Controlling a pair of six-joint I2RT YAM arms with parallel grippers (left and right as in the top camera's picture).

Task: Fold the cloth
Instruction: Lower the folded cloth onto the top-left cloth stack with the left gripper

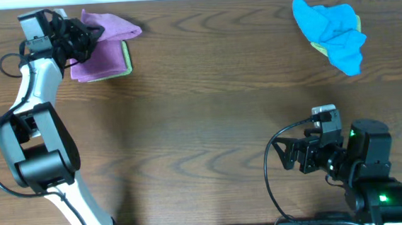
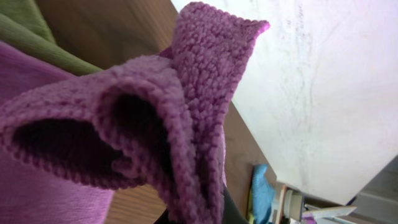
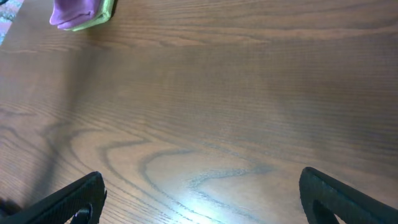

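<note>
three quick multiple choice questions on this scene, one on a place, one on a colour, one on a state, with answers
1. Where on the table does the blue cloth lie?
A) far right
B) far left
C) near edge, centre

2. What colour is the cloth at the left gripper?
A) red
B) purple
C) white

3. How is the right gripper?
A) shut on a cloth
B) open over bare wood
C) out of view

Answers:
1 A, the overhead view shows it far right.
2 B, the purple cloth fills the left wrist view.
3 B, its jaws stand apart with nothing between.
</note>
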